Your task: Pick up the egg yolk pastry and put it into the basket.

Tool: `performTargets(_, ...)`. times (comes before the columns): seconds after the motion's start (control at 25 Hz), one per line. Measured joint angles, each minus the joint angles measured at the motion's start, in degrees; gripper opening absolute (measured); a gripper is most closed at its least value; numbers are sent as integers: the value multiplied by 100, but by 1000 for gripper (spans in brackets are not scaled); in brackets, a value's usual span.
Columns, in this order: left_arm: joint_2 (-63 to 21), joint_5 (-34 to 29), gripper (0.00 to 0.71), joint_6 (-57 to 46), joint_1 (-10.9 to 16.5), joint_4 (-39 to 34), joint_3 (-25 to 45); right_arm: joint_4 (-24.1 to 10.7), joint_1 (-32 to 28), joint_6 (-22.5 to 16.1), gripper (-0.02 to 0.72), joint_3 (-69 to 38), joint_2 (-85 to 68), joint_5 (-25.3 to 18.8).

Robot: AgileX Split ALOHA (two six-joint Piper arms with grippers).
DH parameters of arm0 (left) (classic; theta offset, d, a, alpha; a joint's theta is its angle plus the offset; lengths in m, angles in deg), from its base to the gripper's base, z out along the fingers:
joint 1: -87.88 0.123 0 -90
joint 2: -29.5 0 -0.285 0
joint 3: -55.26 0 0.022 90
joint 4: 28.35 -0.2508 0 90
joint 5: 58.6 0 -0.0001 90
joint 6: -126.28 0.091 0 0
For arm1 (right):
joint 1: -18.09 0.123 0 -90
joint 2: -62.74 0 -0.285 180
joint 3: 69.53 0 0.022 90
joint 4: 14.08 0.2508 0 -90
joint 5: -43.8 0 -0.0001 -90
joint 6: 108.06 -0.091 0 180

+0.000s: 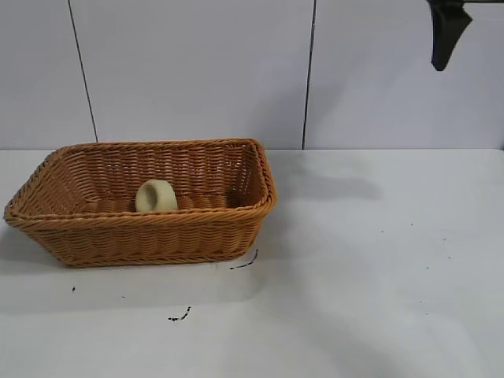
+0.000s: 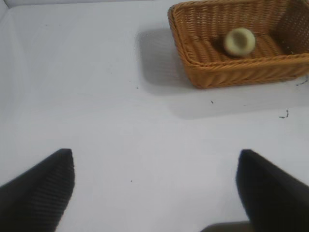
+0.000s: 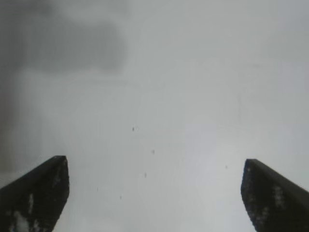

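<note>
The egg yolk pastry (image 1: 156, 196) is a pale cream-yellow puck resting inside the orange-brown wicker basket (image 1: 94, 236) at the left of the table, on its floor. Both show in the left wrist view, pastry (image 2: 239, 41) inside basket (image 2: 222, 72). My left gripper (image 2: 154, 188) is open and empty, over bare table well away from the basket; it is out of the exterior view. My right gripper (image 3: 154, 193) is open and empty, raised high over the right side of the table; only its dark tip (image 1: 447, 31) shows at the top right of the exterior view.
The white table (image 1: 370, 276) has small black marks (image 1: 179, 317) in front of the basket. A white panelled wall (image 1: 197, 71) stands behind the table.
</note>
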Motion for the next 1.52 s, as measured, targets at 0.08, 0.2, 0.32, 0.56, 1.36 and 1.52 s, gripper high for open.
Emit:
performTargets(0.08, 0, 0, 693, 0, 0, 0, 0, 60, 0, 0, 695, -746, -713, -6)
performTargets(0.2, 0, 0, 693, 0, 0, 0, 0, 112, 0, 0, 695, -1727, -1753, -23)
performTargets(0.32, 0, 0, 693, 0, 0, 0, 0, 124, 0, -67, 695, -2592, -2881, 161)
performTargets(0.56, 0, 0, 693, 0, 0, 0, 0, 226, 0, -78, 695, -4001, -4925, 865)
performTargets(1.36, 0, 0, 693, 0, 0, 0, 0, 312, 0, -78, 696, -4512, -7832, 1057)
performTargets(1.52, 0, 0, 693, 0, 0, 0, 0, 307, 0, -78, 696, -4512, -7842, 1063)
